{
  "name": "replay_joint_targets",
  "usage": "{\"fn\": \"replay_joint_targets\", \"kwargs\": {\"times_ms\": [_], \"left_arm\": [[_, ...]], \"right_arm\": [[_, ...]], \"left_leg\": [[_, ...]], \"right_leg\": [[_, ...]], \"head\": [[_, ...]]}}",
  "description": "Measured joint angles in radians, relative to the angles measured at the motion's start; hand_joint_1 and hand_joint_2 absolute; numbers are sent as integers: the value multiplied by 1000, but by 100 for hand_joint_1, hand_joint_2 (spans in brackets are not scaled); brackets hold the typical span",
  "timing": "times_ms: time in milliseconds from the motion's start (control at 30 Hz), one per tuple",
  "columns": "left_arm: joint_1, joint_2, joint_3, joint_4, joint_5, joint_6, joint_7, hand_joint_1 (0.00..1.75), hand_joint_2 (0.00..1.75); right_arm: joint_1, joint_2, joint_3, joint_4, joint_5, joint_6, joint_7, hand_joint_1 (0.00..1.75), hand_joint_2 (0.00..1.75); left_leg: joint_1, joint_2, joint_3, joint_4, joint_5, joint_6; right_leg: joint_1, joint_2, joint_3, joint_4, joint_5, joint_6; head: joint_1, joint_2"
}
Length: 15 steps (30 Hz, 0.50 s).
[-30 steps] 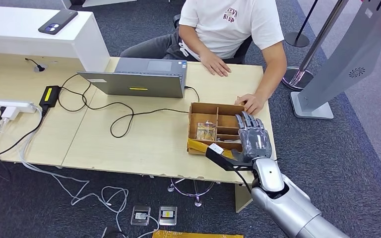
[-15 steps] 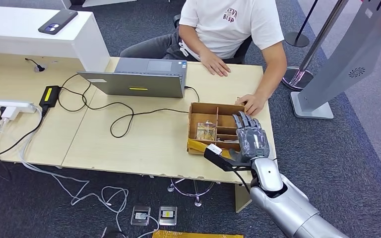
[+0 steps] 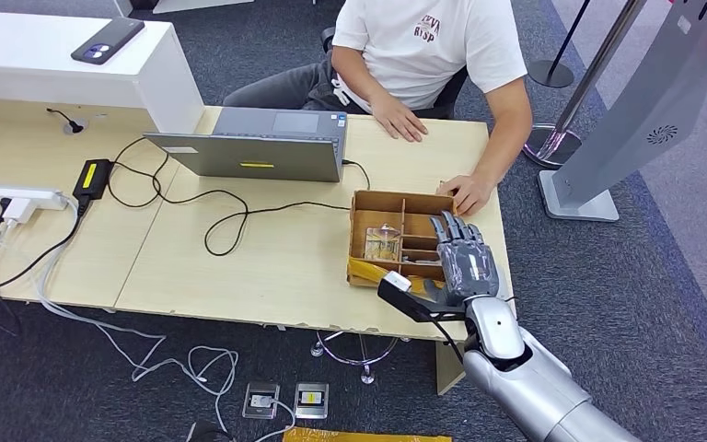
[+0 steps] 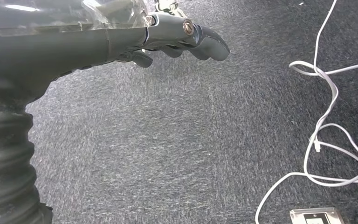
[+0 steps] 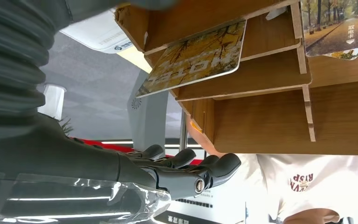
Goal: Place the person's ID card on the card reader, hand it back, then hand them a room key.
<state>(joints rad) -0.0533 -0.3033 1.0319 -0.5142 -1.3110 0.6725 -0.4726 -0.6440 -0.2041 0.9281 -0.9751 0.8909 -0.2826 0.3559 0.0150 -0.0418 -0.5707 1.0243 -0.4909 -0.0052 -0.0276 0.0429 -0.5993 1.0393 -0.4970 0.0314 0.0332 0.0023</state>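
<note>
while the right hand (image 3: pixel 465 262) hovers with fingers (image 5: pixel 200 170) spread and empty over the wooden tray (image 3: pixel 368 199), you still need a room key (image 5: pixel 193 58) from its slot. left hand (image 4: pixel 168 39) hangs loose, empty. id card: can't tell.

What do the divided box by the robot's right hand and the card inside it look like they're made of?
The divided box looks like thin plywood or fibreboard: matt brown, with slotted flat dividers and paler cut edges in the right wrist view. The card looks like printed plastic, possibly coated paper: thin, rounded corners, a slightly glossy autumn-leaf picture.
</note>
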Motion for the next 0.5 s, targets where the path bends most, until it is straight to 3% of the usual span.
{"fn": "replay_joint_targets", "kwargs": {"times_ms": [500], "left_arm": [[0,0,3,0,6,0,0,0,175]], "right_arm": [[3,0,0,0,-6,21,-7,175,175]], "left_leg": [[0,0,0,0,0,0]], "right_leg": [[0,0,0,0,0,0]], "head": [[0,0]]}}
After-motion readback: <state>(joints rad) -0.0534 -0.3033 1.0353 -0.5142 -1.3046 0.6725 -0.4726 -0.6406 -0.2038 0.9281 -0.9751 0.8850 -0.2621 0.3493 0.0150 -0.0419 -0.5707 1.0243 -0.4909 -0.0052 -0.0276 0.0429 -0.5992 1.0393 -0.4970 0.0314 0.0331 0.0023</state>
